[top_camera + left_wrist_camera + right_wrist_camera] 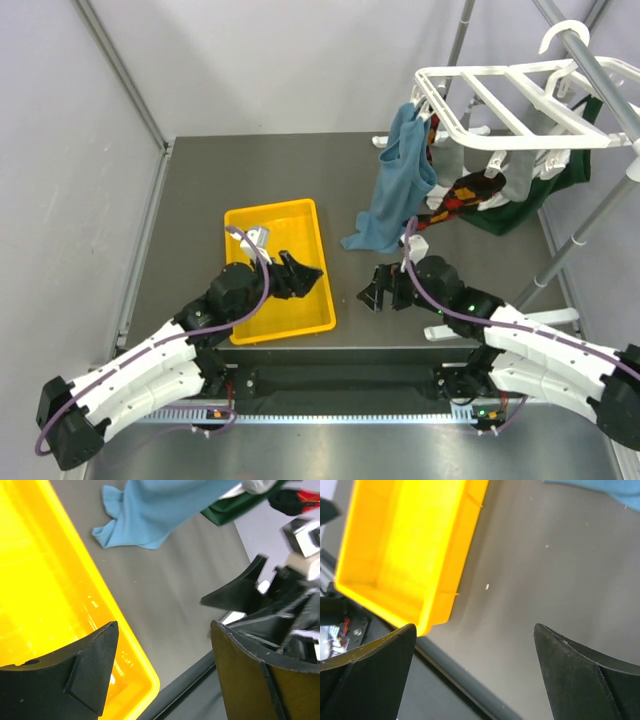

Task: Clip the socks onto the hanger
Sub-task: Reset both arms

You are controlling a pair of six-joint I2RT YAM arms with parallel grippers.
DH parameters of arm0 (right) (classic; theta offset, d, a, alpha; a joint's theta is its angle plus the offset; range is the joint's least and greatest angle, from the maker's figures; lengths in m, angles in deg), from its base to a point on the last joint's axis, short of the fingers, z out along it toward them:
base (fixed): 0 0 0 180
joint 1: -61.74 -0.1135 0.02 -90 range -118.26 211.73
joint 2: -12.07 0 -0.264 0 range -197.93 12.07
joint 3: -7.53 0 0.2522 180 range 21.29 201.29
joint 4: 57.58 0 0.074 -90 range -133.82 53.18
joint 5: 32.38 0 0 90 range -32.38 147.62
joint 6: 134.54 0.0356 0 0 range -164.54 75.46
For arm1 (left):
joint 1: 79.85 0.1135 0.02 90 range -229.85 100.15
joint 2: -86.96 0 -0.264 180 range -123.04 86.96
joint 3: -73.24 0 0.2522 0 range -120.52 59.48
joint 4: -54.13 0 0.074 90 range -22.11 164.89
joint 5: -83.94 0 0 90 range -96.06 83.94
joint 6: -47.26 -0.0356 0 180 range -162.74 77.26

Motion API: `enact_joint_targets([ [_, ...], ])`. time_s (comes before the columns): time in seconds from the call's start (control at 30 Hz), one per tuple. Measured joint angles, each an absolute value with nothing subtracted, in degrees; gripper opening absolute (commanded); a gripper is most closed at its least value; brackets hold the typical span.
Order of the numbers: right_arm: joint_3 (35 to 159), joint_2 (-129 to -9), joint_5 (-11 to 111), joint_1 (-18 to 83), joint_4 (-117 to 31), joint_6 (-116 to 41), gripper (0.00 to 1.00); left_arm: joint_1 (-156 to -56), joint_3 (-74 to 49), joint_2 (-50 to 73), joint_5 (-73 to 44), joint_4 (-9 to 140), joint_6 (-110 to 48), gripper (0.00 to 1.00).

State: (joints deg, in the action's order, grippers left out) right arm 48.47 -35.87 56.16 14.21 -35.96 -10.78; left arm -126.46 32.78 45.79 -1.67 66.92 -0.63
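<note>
My main worry is the hanger [500, 95], which sits up beyond the yellow tray [270, 212] and off to its right. It looks to hang by its hook alone, so I judge a nudge would set it swinging. A blue cloth [405, 170] drapes from the hanger's tray-side corner down onto the surface [200, 200]. A claw reaching under the frame could snag that cloth and drag the frame with it.

The argyle sock [458, 196] and the grey sock [515, 182] hang under the frame, further from the tray than the cloth. I cannot tell whether clips hold them. The small pale thing over the tray's far end is my left arm's wrist-camera mount.

The left claw [297, 272] is spread wide and holds nothing. It straddles the tray's right wall, so lowering it could knock the tray. The right claw [383, 290] is just right of the tray, also wide open and empty, with only bare surface between its fingers.
</note>
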Motion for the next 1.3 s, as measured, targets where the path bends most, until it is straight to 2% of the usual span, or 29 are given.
enact_joint_targets([
  [0.2, 44.95, -43.37, 56.73, 14.12, -47.28, -9.54, 1.00, -126.46, 38.15, 51.63, 0.67, 67.62, 3.06, 0.80],
  [0.33, 42.27, -42.91, 58.33, 14.01, -56.60, -10.13, 1.00, -126.46, 44.21, 57.33, 0.88, 65.54, 5.58, 0.80],
  [0.47, 35.38, -35.87, 61.08, 13.97, -64.46, -10.26, 1.00, -126.46, 50.74, 64.94, 0.82, 63.14, 8.03, 0.80],
  [0.57, 27.36, -25.73, 64.56, 13.90, -68.05, -8.75, 1.00, -126.46, 55.20, 73.70, 0.47, 62.53, 10.08, 0.80],
  [0.67, 23.03, -14.67, 68.32, 13.90, -67.55, -5.65, 1.00, -126.46, 57.02, 83.14, -0.60, 62.18, 12.53, 0.80],
  [0.83, 23.21, -1.99, 73.74, 13.90, -64.75, -1.23, 1.00, -126.46, 56.95, 82.25, -5.28, 54.46, 15.52, 0.79],
  [1.3, 23.21, -4.24, 75.44, 13.88, -56.33, 0.71, 1.00, -126.46, 56.97, 85.29, -10.20, 52.97, 15.70, 0.80],
])
